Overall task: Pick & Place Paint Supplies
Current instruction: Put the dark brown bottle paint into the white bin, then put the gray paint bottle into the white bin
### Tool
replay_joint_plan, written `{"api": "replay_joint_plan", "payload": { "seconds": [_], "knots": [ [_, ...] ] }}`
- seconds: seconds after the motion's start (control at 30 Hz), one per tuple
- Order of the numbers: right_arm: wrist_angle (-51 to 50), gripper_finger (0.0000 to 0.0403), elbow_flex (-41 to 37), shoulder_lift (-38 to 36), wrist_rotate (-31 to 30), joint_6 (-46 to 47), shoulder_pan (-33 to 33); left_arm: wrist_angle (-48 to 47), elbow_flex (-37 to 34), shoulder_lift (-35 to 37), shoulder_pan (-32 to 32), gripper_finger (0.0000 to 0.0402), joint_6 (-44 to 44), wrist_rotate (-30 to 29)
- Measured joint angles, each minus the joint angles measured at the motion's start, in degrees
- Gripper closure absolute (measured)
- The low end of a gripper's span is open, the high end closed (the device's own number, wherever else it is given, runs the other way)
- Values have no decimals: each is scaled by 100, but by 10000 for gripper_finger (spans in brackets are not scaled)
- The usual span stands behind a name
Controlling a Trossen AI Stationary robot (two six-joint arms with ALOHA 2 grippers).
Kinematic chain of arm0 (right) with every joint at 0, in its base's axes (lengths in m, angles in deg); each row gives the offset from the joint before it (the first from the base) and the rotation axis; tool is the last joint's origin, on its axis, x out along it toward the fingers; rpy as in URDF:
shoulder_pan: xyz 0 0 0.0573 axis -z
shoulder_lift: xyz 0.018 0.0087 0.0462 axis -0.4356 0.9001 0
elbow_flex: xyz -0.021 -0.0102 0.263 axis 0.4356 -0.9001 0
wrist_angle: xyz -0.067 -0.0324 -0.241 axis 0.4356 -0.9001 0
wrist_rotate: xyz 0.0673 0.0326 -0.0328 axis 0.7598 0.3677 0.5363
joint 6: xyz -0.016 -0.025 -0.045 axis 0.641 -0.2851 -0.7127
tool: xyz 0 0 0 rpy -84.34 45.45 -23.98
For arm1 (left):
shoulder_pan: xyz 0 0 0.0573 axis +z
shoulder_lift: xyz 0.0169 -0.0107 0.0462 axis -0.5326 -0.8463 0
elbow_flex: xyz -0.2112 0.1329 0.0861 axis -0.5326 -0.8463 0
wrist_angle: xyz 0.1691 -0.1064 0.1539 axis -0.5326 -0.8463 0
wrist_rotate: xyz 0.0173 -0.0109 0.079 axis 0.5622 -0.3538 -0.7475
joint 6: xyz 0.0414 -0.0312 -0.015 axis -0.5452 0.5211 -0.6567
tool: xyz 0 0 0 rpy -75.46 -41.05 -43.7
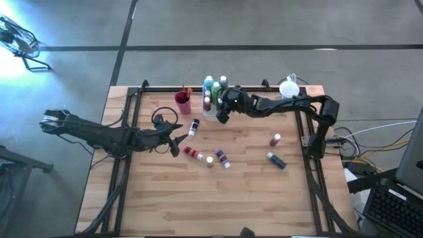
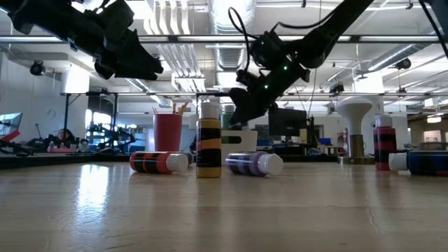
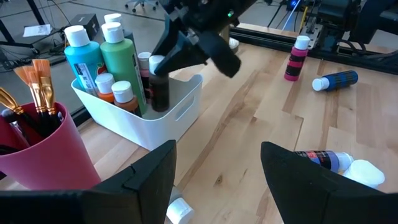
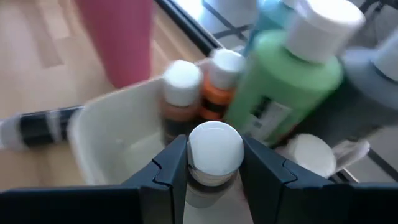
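Right pincer (image 4: 208,163) clamped on a small white-capped dark paint bottle (image 4: 214,149), directly above the translucent white rectangular tray (image 3: 163,118). Left pincer (image 3: 217,171) apart, over the desk (image 1: 231,198).

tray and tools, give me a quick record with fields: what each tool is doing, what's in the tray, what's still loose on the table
right tool: shut on a small white-capped bottle, held upright over the white tray
left tool: open, empty, above the table near the magenta cup
tray contents: teal bottle, green bottle, gray bottle, small orange, brown and dark red bottles
cup contents: paintbrushes
loose on table: red bottle, purple bottle and blue bottle lying; yellow bottle and pink bottle standing
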Motion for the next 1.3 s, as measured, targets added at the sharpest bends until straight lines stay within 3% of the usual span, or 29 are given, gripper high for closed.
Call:
{"api": "replay_joint_plan", "payload": {
  "seconds": [0.7,1.0,1.13,1.3],
  "knots": [
    [561,293,-249,263,-190,-192,156,2,0,0,16,163,15,-22],
    [547,176,-203,248,-378,-259,160,2,1,0,17,163,17,-22],
    [547,157,-113,182,-386,-354,142,2,0,0,21,163,17,-22],
    [249,161,-87,-25,-389,-445,119,0,0,0,22,163,14,-22]
  ]
}}
